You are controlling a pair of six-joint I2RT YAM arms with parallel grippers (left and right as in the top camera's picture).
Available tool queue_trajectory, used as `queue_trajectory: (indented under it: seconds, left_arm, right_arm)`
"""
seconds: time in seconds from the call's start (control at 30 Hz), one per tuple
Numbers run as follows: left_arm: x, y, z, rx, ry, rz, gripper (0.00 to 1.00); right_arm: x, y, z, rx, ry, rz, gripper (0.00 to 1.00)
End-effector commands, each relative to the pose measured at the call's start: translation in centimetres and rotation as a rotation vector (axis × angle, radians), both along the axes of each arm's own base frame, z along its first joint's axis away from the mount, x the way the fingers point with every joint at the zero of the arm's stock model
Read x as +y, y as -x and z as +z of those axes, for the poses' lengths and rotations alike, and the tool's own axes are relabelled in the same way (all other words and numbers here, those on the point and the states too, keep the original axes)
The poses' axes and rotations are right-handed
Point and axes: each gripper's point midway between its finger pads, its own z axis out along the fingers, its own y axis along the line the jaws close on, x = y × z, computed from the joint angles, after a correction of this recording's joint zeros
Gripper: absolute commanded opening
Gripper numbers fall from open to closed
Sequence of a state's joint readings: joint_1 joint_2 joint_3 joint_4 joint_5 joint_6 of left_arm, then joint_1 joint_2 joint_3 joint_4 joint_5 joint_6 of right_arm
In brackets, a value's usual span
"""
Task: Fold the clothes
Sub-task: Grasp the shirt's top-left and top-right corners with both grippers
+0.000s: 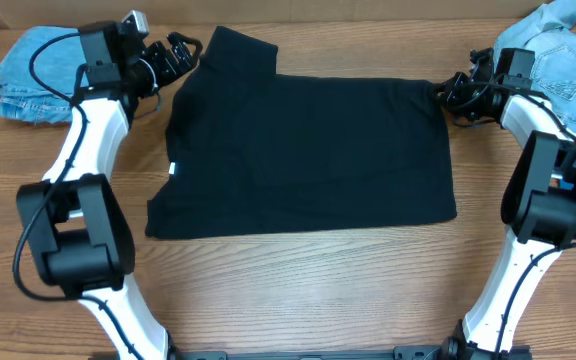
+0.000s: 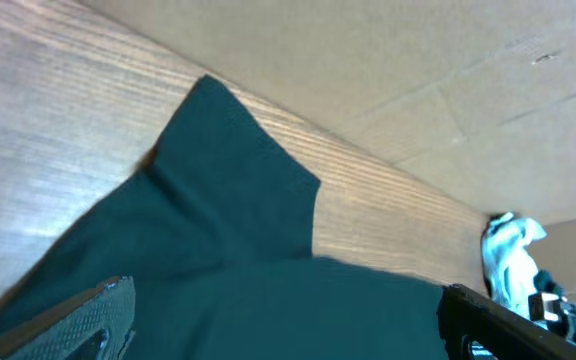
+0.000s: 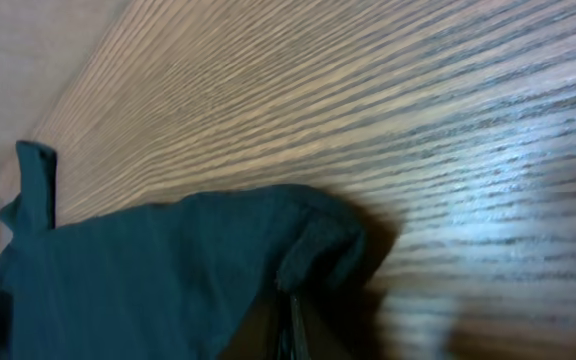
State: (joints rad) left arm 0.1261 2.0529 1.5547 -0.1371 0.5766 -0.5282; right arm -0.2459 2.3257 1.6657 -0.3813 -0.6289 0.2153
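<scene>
- My right claw is pressed together, clamped on a far corner of the large plain black short-sleeved T-shirt. In the right wrist view the cloth bunches into a small fold right at my fingertips.
- My left claw stands wide apart and holds nothing. The shirt's one outspread sleeve lies just beside it, under its open jaws.
- The shirt lies flat on the wooden tabletop, stretched between my two claws, with its small white tag on the edge at my left claw's side.
- I judge the folding barely begun. The body is smoothed into a rough rectangle, but I cannot tell whether the sleeve by my right claw is tucked under.
- A stack of light-blue denim sits on the outer side of my left claw, and another bundle of light-blue denim sits beyond my right claw. Only the first looks neatly folded, so I count the other as work left.
</scene>
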Motion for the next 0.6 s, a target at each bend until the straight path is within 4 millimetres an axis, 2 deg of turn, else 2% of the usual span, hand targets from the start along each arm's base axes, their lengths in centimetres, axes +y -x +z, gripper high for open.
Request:
queue_trajectory:
  seconds: [0.0, 0.13, 0.3, 0.57]
  left_arm:
    - [-0.8, -0.8, -4.1, 0.068, 0.112, -0.075, 1.0]
    - [-0.1, -1.7, -6.4, 0.089, 0.149, -0.098, 1.0]
    - [2.4, -2.8, -6.8, 0.073, 0.086, -0.031, 1.0]
    - [4.1, -3.0, -8.0, 0.091, 0.002, 0.036, 1.0]
  right_arm:
    - [0.6, -0.8, 6.5, -0.128, 0.028, 0.045, 0.04]
    - [1.4, 0.2, 7.3, -0.128, 0.03, 0.099, 0.04]
    - [2.0, 1.0, 7.3, -0.123, 0.024, 0.144, 0.04]
    - [2.0, 0.9, 7.4, -0.126, 0.024, 0.145, 0.04]
